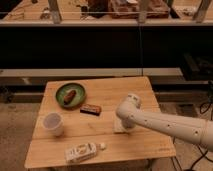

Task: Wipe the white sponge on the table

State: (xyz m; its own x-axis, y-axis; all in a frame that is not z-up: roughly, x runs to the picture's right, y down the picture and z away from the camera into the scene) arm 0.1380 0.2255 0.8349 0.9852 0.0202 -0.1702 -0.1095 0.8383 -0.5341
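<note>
The white sponge (118, 126) is seen only in part, as a pale, flat patch lying on the table (150, 90) right of centre, its right side covered by the white arm (165, 125). The pincer (125, 119) is held down at the sponge, largely hidden; whether it is spread or pressed together cannot be told. A brown snack bar (90, 108) lies nearby.

On the table (146, 88), the gripper (126, 120) is over the white sponge (117, 128), right of the cup (53, 123).
</note>
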